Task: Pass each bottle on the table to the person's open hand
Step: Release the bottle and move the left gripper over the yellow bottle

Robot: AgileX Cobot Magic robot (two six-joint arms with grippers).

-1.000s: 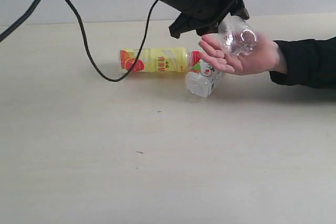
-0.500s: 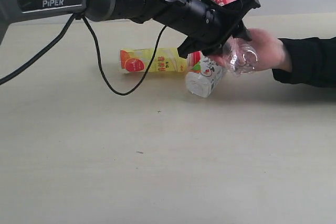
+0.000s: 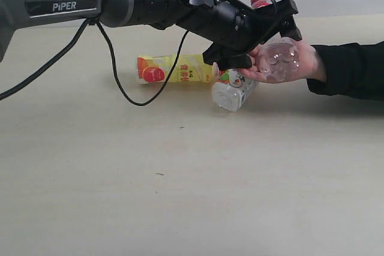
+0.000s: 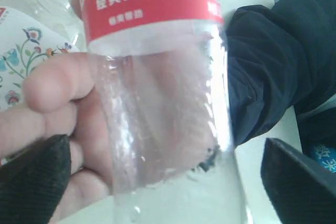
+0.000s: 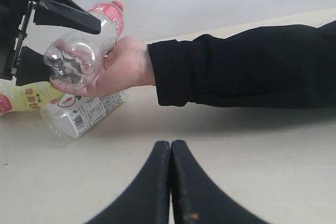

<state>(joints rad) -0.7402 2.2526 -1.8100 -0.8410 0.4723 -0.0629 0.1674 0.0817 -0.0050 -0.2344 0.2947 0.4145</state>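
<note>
Exterior: three bottles counted. The clear bottle, red-labelled, lies in the open hand, above the table. The left gripper straddles it, jaws wide and gripping nothing. The black arm and a looping cable cross in front of the yellow bottle. The white-label bottle lies just beside it, under the hand. Left wrist: dimpled clear plastic, both pads apart from it, dark sleeve beyond. Right wrist: right gripper pressed closed, empty.
</note>
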